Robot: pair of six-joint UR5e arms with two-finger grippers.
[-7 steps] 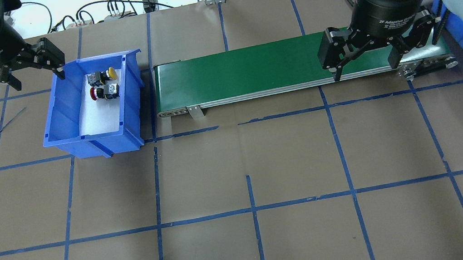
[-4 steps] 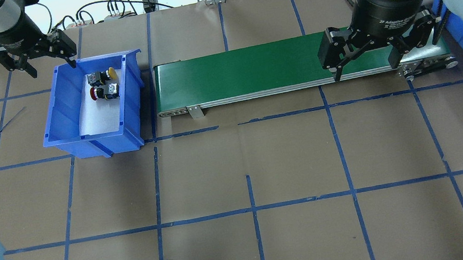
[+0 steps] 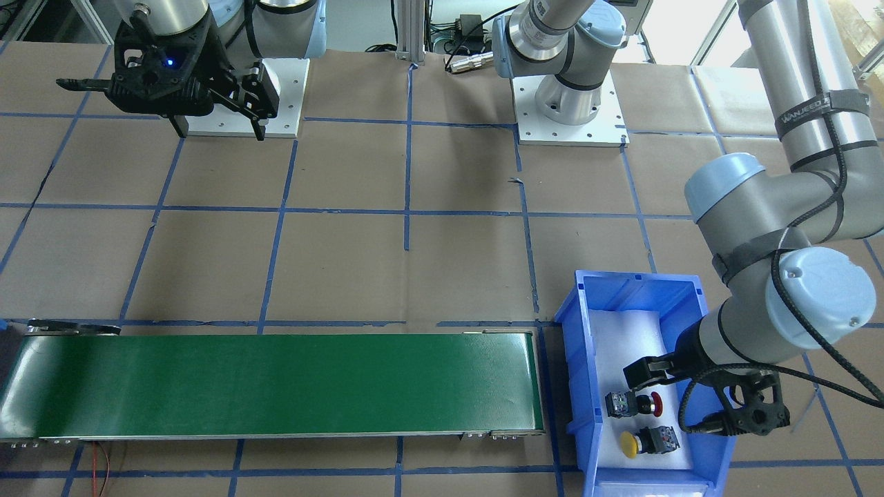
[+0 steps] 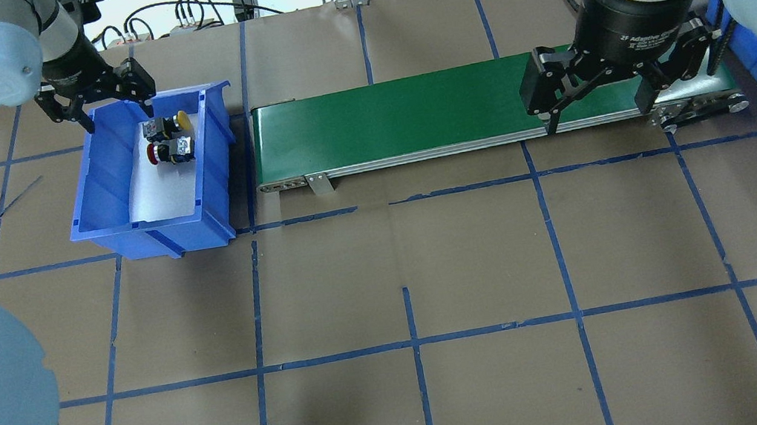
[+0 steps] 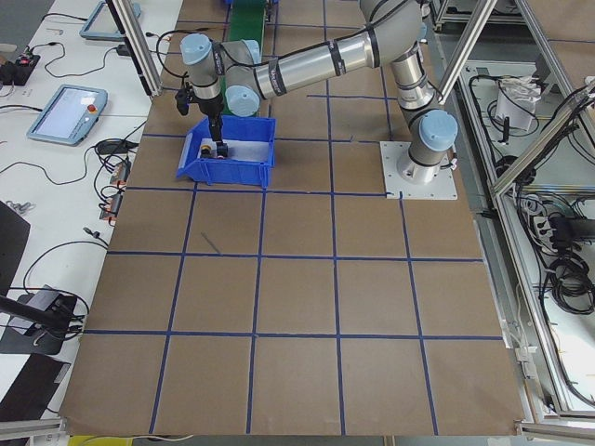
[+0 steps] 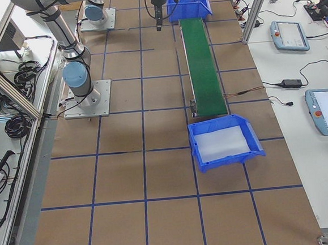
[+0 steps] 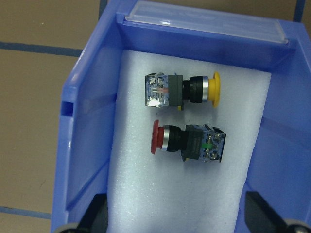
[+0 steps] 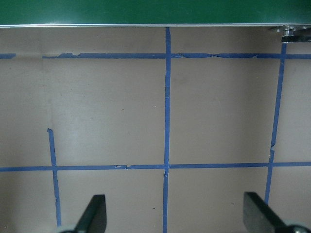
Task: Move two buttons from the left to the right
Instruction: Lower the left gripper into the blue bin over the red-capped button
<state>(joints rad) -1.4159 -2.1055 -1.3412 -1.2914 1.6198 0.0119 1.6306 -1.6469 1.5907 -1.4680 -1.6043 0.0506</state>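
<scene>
Left gripper (image 4: 114, 111) splayed over bin (image 4: 86, 211), right gripper (image 4: 596, 114) seemingly near conveyor (image 4: 395, 120)

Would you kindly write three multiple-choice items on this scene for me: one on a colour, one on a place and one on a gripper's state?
1. The conveyor belt is: A. green; B. black; C. white.
2. The red button and the yellow button lie: A. on the conveyor belt; B. on the floor; C. in the blue bin.
3. The left gripper is: A. shut on the red button; B. open and empty; C. shut on the yellow button.

Answers:
1 A: the overhead view shows a green belt surface.
2 C: the left wrist view shows both lying side by side within the bin's walls.
3 B: its fingers stand wide apart, and neither button is touched.
</scene>
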